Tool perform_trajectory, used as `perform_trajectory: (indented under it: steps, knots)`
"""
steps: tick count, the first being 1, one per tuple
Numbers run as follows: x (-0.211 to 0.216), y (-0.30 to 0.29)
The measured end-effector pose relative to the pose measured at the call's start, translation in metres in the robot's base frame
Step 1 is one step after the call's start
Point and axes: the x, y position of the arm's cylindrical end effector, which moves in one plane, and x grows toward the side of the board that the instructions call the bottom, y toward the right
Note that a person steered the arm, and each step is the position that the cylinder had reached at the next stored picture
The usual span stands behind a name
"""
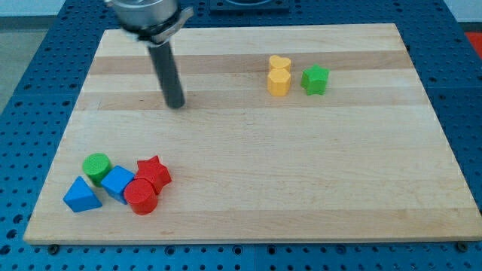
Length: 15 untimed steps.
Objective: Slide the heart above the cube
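The yellow heart (279, 63) sits far off to the view's right of my tip (175, 105) and slightly toward the view's top, touching the yellow hexagon-like block (279, 82) just below it, with the green star-shaped block (315, 79) just beside that pair. The blue cube (117, 182) lies well below my tip, toward the view's bottom-left, packed against the green cylinder (96, 166), red star (154, 172), red cylinder (141, 196) and blue triangle block (81, 196). My hand is only a bare rod, nothing to open or close, and it touches no block now. Main risk, in my judgement: pushing the heart from its top or right would drag the yellow hexagon along, since they are in contact; an off-centre push could also spin the heart off line. A second risk is overshoot near the cluster, knocking the green cylinder or red star. Room: the middle of the bench (301, 188) is open between the two groups, giving a clean diagonal lane. The heart sits fairly near the top edge, so little space to get behind it there.
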Motion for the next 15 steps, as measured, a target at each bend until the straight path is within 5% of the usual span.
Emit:
perform_trajectory:
  steps: [3, 6, 8, 15]
  knots:
    - [-0.098, 0.109]
    - [-0.078, 0.188]
    - [-0.041, 0.180]
    - [-0.039, 0.066]
